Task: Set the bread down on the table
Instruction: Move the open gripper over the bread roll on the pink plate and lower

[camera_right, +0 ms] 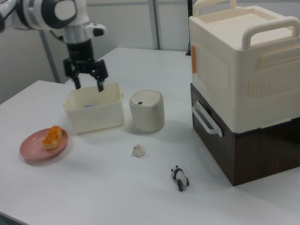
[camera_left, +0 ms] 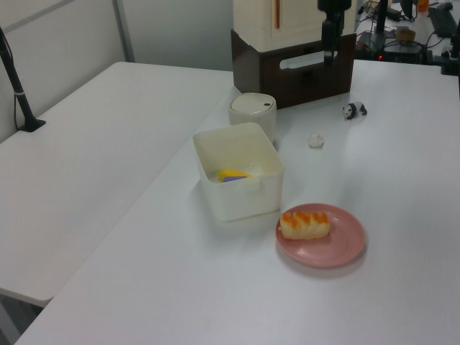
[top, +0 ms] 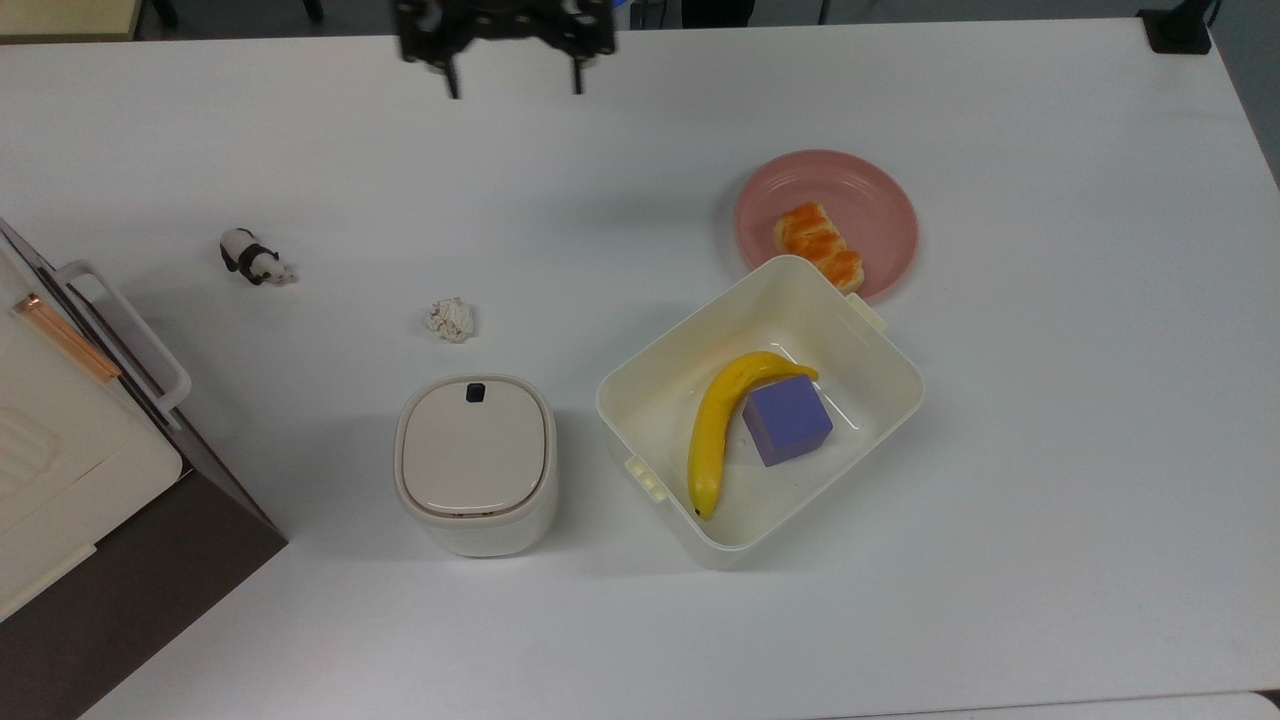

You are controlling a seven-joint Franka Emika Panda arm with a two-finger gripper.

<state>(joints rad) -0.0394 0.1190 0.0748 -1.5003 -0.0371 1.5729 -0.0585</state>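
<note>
On the pink plate [top: 880,200] lies the bread [top: 818,245], unlabelled.

The arm reaches in from the right view's upper left, its white wrist pointing straight down. The claw [camera_right: 87,85] hangs in the air with its two dark fingers [camera_right: 100,86] spread apart and empty. In the top view the claw [top: 512,90] sits at the upper edge, fingertips pointing down.
</note>
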